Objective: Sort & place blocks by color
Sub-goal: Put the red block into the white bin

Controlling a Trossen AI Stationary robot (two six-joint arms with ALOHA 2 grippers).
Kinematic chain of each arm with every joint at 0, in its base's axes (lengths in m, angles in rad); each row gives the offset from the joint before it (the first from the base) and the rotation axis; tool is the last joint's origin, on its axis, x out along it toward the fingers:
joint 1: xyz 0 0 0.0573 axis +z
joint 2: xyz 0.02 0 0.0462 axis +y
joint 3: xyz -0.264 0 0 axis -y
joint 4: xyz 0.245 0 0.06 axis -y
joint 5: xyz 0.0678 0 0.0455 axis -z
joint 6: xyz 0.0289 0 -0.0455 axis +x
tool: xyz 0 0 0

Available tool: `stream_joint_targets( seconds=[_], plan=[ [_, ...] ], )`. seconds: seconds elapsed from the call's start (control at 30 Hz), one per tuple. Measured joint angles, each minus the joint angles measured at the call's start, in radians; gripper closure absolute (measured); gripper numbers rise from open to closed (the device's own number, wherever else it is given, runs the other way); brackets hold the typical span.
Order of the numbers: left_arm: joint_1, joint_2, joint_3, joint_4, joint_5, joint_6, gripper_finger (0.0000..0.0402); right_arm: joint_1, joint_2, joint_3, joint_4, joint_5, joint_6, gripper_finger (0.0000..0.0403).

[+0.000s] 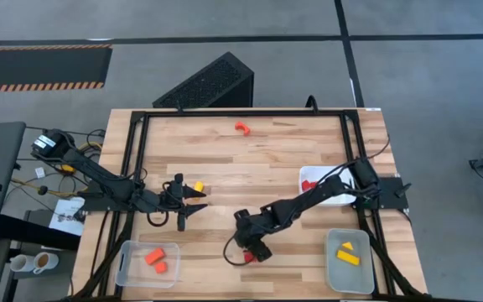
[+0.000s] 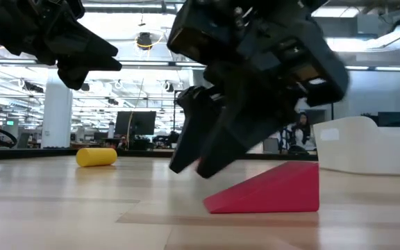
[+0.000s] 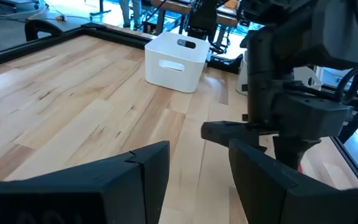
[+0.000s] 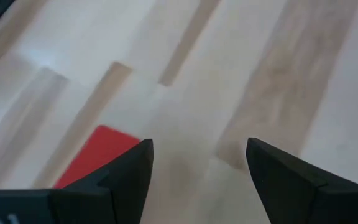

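Observation:
A red wedge block (image 2: 269, 189) lies flat on the table near its near edge, also seen in the high view (image 1: 258, 256) and the right wrist view (image 4: 98, 155). My right gripper (image 1: 250, 243) (image 4: 197, 168) hangs open just over the table beside the wedge's thin end, and the wedge lies outside its fingers. My left gripper (image 1: 193, 201) (image 3: 197, 180) is open and stands left of centre. A yellow block (image 1: 198, 186) (image 2: 96, 157) lies just beyond its far finger. An orange arch (image 1: 241, 127) sits near the far edge.
A clear tray (image 1: 132, 252) at the near left holds orange blocks. A clear tray (image 1: 335, 268) at the near right holds yellow blocks. A white tray (image 1: 342, 197) (image 3: 176, 59) at the right holds red blocks. A black frame (image 1: 225, 113) rims the table.

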State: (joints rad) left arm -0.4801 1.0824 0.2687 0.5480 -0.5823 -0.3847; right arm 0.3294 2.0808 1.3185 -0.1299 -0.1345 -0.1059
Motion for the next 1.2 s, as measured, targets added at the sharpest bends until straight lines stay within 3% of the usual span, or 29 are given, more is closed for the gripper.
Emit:
stream_joint_targets(
  seconds=[0.47, 0.67, 1.0, 1.2],
  plan=[
    [0.000, 0.000, 0.000, -0.007, 0.000, 0.007, 0.0249, -0.018, 0.000, 0.097, -0.060, -0.003, -0.060, 0.0121],
    [0.000, 0.000, -0.001, -0.007, 0.000, 0.005, 0.0249, 0.008, 0.001, 0.171, -0.069, -0.051, -0.076, 0.0121],
    [0.000, 0.000, -0.001, -0.007, -0.003, -0.003, 0.0249, 0.089, 0.001, 0.184, -0.298, -0.051, -0.131, 0.0121],
    [0.000, 0.000, -0.001, -0.006, -0.010, -0.004, 0.0249, 0.097, 0.001, 0.183, -0.416, -0.056, 0.043, 0.0121]
  ],
)
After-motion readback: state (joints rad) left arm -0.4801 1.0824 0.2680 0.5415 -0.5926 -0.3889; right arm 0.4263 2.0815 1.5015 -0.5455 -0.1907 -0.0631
